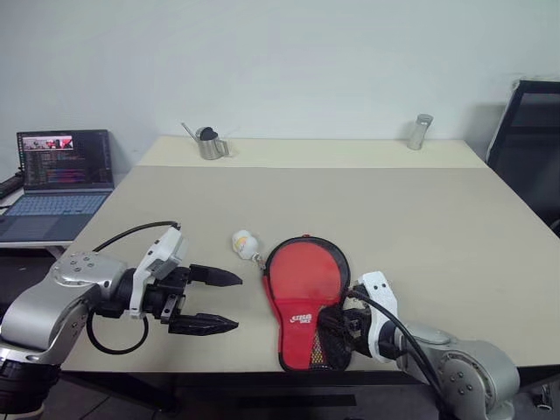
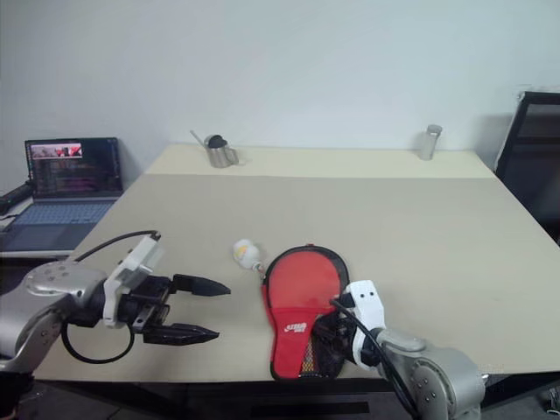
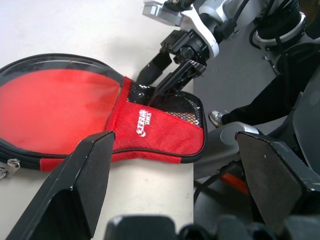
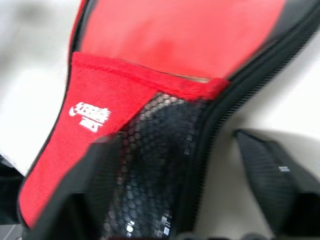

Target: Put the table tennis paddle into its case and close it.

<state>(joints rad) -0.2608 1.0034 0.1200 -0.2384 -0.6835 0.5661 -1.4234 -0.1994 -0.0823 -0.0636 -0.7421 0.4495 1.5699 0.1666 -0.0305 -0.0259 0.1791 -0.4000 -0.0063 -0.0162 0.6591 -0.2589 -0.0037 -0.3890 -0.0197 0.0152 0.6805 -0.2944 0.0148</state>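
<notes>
Resting at the handle end of the case [image 1: 304, 302], the right gripper [image 1: 337, 325] has its 2 black fingers spread apart on either side of the mesh pocket, clamped on nothing that can be made out. The left gripper [image 1: 215, 301] hovers above the table [image 1: 420, 219] just beside the case on its other side, its 2 fingers also wide apart and empty, pointing toward the case.

The case lies flat near the table's front edge, between the 2 grippers. It is paddle-shaped, red on top with black edging, a black mesh pocket at the narrow end and a small white logo below the round part. The right wrist view shows a thin pale sliver under the red flap, perhaps the paddle's handle, though the table tennis paddle itself cannot be seen clearly. Judging from this, the paddle seems to be inside already. The zip line around the round part looks closed, but whether it is shut all the way cannot be told.

A small white ball [image 1: 244, 242] hangs by a short chain at the case's rim.
</notes>
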